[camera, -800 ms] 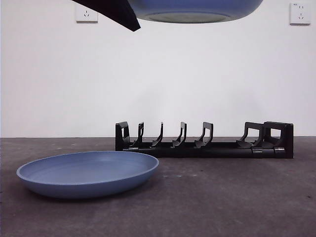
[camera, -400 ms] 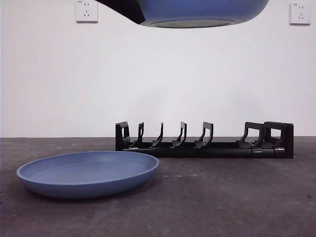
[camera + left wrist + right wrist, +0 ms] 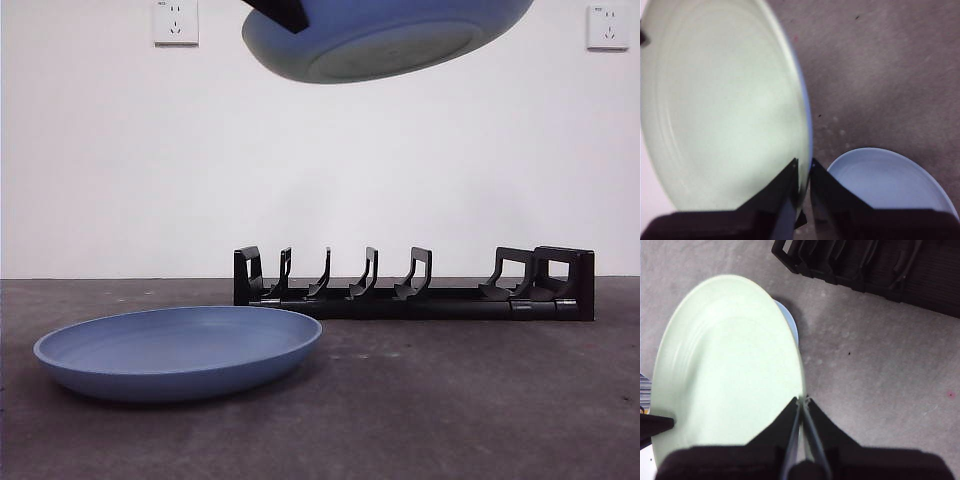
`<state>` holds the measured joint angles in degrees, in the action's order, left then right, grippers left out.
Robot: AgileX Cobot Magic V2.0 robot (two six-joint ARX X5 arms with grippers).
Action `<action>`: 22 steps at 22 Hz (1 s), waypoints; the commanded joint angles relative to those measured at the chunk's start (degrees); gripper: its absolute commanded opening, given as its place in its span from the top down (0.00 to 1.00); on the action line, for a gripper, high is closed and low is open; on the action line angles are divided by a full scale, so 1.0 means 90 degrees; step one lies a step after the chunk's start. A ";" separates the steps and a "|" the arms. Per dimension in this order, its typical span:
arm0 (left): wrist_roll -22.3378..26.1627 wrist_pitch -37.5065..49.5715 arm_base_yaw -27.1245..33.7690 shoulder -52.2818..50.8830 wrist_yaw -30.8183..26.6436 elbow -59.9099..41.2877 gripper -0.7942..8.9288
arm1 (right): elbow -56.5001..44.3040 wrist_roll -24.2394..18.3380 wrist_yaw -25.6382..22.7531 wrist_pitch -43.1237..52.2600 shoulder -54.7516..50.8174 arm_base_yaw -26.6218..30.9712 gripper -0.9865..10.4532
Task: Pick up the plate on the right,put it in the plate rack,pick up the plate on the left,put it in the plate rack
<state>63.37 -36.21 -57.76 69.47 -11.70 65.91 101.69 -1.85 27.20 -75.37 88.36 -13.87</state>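
A blue plate (image 3: 390, 35) hangs tilted high above the table, its underside facing the front view. It looks pale and washed out in both wrist views. My left gripper (image 3: 804, 167) is shut on one edge of this plate (image 3: 720, 110). My right gripper (image 3: 803, 401) is shut on the opposite edge of the plate (image 3: 725, 370). One black jaw tip (image 3: 278, 12) shows at the plate's left rim in the front view. A second blue plate (image 3: 180, 350) lies flat on the table at the left. The black plate rack (image 3: 415, 290) stands behind it with no plate in it.
The second plate (image 3: 890, 180) lies below my left gripper. The rack (image 3: 875, 265) is some way beyond the held plate. Two white wall sockets (image 3: 176, 22) sit high on the back wall. The table is dark grey.
The held plate has tipped, its left side dropping lower and its underside turning toward the front view. The black jaw tip has shifted right. The table plate and rack have not moved.
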 commanded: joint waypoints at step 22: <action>-0.0818 -0.0002 0.0063 -0.0005 0.0194 -0.0002 0.93 | 0.0493 0.0039 0.0342 0.0678 -0.0017 0.0007 0.63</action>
<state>57.32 -37.34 -57.39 69.47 -9.96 65.89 105.80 -1.72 29.98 -69.84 88.36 -13.80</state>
